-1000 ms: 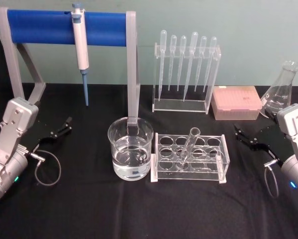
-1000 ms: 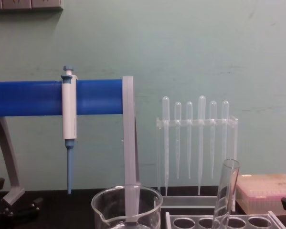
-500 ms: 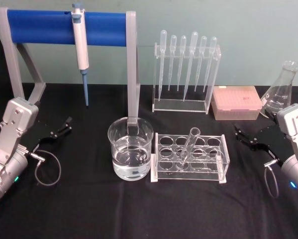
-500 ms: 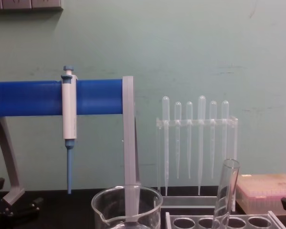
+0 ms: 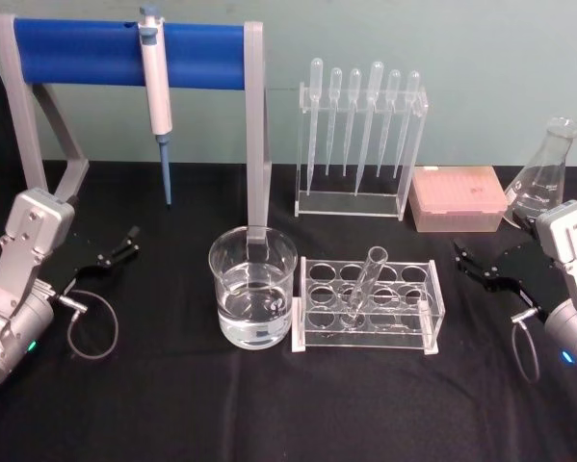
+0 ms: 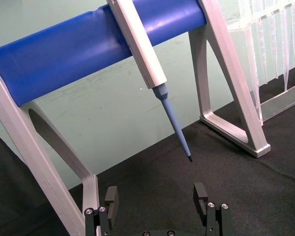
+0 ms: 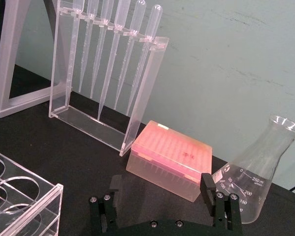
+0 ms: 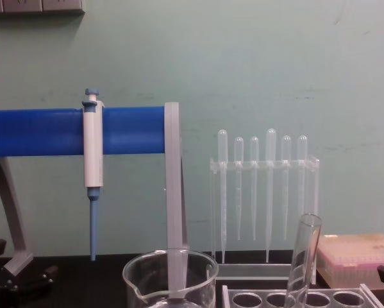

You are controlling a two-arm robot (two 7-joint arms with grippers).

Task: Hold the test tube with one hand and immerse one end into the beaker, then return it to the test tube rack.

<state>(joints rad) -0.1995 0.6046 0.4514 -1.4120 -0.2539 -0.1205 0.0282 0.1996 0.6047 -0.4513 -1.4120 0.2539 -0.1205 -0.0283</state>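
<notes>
We see the test tube (image 5: 364,285) leaning in the clear rack (image 5: 432,310), just beside the water-filled beaker (image 5: 222,306) on the tabletop (image 5: 269,404). Our left gripper (image 5: 127,243) sits well off to the left and our right gripper (image 5: 464,260) is near the rack. Both are spread wide and hold nothing. We judge two risks: the tilted glass could slip from a narrow pinch, or it could snag its hole on lifting and drag the rack against the beaker.
</notes>
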